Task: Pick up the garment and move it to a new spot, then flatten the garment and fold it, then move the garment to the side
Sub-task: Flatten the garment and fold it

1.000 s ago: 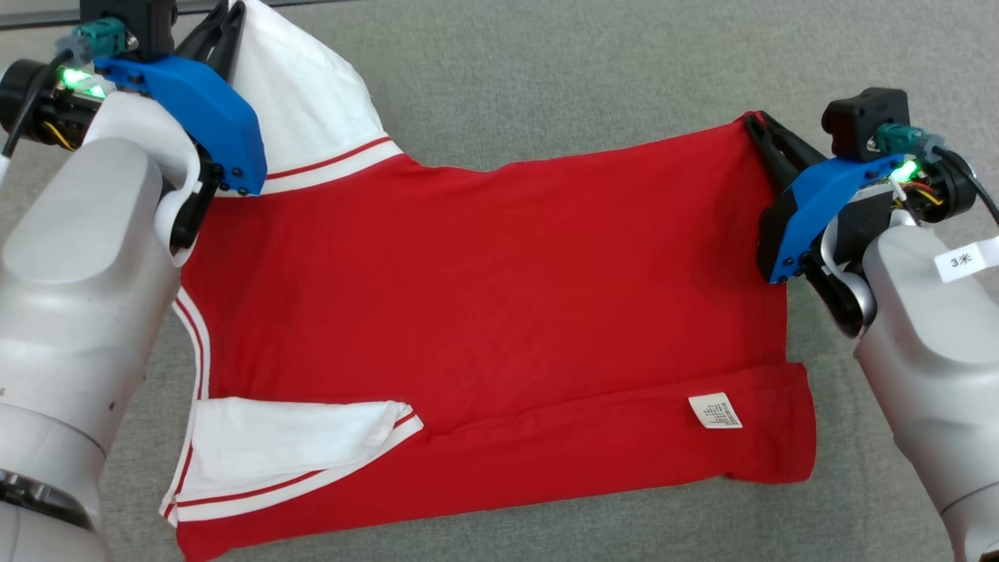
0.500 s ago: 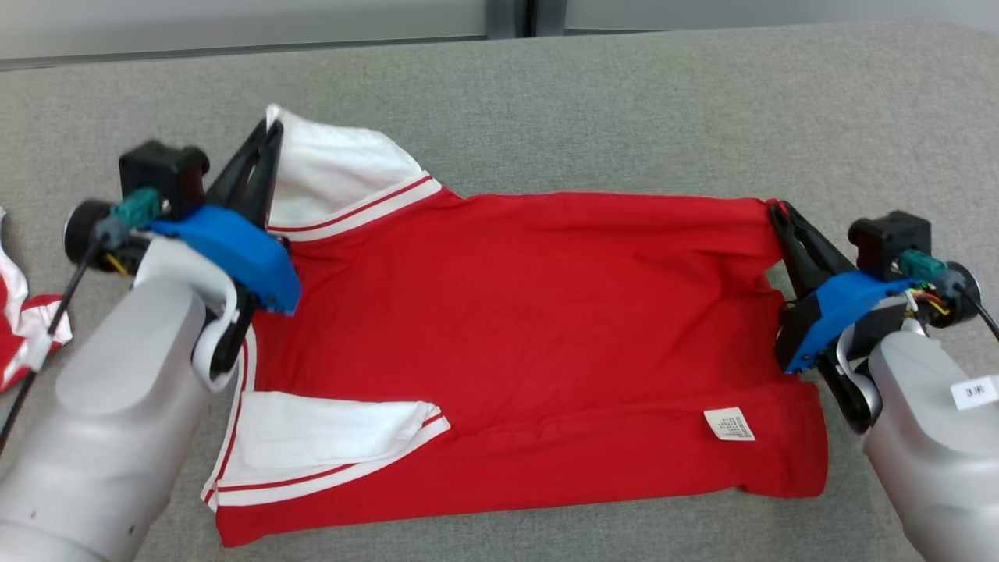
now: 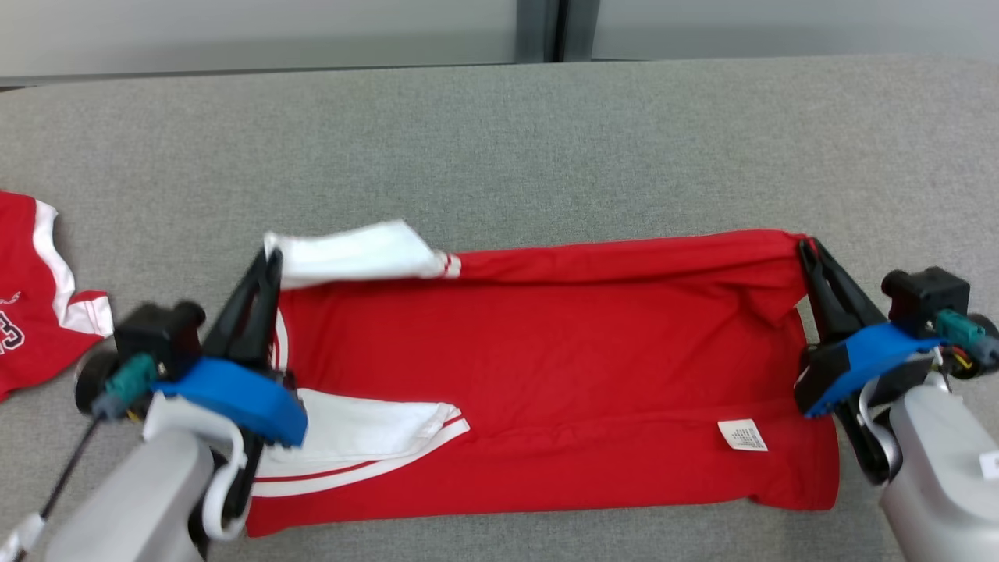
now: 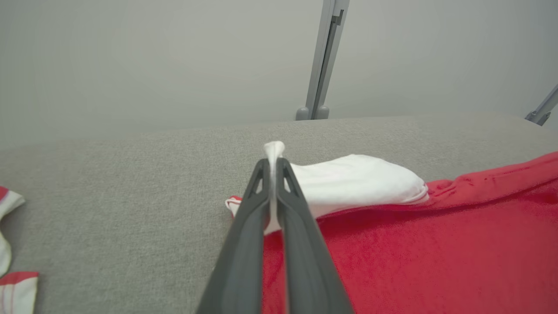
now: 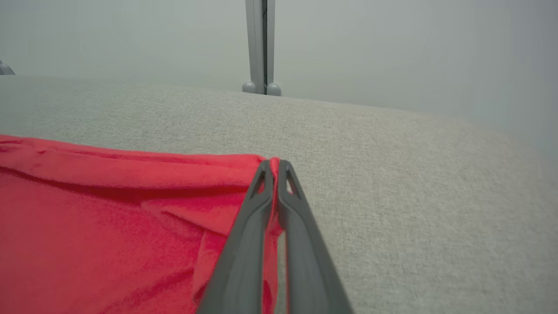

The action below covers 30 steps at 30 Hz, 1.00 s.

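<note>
Along the worktop's (image 3: 499,156) near edge lies the garment (image 3: 546,367), a soft red knit with white striped sleeves, its long axis running left to right. A white label (image 3: 742,435) sits near its right hem. At its 2 far corners, the left gripper (image 3: 269,261) is clamped on the limp white sleeve (image 3: 351,254) and the right gripper (image 3: 804,248) on red cloth, so the fold probably comes nearward. Another red shirt (image 3: 31,312) lies by the left edge

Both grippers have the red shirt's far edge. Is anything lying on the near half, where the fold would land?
Nothing foreign is visible there. The left gripper and right gripper pinch the far corners of the red shirt; its near half carries its own white sleeve and label. A second garment lies apart, left.
</note>
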Motion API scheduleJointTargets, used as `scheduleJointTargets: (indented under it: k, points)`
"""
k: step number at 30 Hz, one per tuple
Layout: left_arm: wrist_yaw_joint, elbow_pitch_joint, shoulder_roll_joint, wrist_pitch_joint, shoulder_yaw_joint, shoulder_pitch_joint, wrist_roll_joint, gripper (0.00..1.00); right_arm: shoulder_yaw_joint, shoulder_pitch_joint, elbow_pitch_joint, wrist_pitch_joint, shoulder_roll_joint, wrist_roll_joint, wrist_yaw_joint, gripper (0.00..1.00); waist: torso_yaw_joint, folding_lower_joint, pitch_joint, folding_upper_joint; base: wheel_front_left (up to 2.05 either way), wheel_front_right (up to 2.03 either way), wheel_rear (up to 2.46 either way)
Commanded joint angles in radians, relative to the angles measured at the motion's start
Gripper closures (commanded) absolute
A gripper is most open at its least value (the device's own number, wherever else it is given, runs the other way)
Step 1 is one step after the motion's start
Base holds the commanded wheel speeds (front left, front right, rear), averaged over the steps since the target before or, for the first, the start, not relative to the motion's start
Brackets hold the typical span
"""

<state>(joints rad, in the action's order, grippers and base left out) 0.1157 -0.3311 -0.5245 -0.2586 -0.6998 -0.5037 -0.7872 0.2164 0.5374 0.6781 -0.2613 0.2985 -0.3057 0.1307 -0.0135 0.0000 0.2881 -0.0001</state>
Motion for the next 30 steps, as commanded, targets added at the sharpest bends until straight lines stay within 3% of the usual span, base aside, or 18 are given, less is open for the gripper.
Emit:
scheduleJointTargets:
  k: [1, 9, 23, 24, 25, 26, 30]
  points:
    - [0.031, 0.056, -0.010, 0.001, -0.004, 0.056, -0.008, 1.00, -0.020, -0.056, -0.040, -0.005, -0.006, 0.007, 0.000, 1.00, 0.003, 0.0000, -0.009, 0.0001, 0.00, 0.00, 0.00]
    - [0.118, 0.172, -0.018, -0.004, 0.026, 0.237, -0.040, 1.00, -0.076, -0.230, -0.173, -0.005, -0.023, 0.021, 0.000, 1.00, 0.013, 0.0000, -0.029, 0.0001, 0.00, 0.00, 0.00]
    - [0.140, 0.227, 0.044, -0.007, 0.106, 0.404, -0.033, 1.00, -0.136, -0.406, -0.254, -0.005, -0.061, 0.006, 0.000, 1.00, 0.012, 0.0000, -0.052, 0.0001, 0.00, 0.00, 0.00]
    - [0.139, 0.226, 0.050, -0.007, 0.117, 0.409, -0.023, 0.62, -0.129, -0.411, -0.250, -0.005, -0.062, -0.002, 0.000, 1.00, 0.012, 0.0000, -0.053, 0.0001, 0.00, 0.00, 0.00]
    - [0.140, 0.228, 0.058, -0.008, 0.132, 0.412, -0.012, 0.00, -0.124, -0.411, -0.257, -0.005, -0.061, -0.008, 0.000, 0.53, 0.012, 0.0000, -0.053, 0.0001, 0.00, 0.00, 0.00]
    - [0.139, 0.235, 0.068, -0.008, 0.147, 0.413, 0.001, 0.00, -0.121, -0.413, -0.261, -0.005, -0.057, -0.012, 0.000, 0.00, 0.012, 0.0000, -0.054, 0.0001, 0.00, 0.00, 0.00]
    - [0.123, 0.272, 0.110, -0.008, 0.241, 0.432, 0.090, 0.00, -0.129, -0.414, -0.311, -0.005, -0.048, -0.035, 0.000, 0.00, 0.011, 0.0000, -0.065, 0.0001, 0.00, 0.00, 0.00]
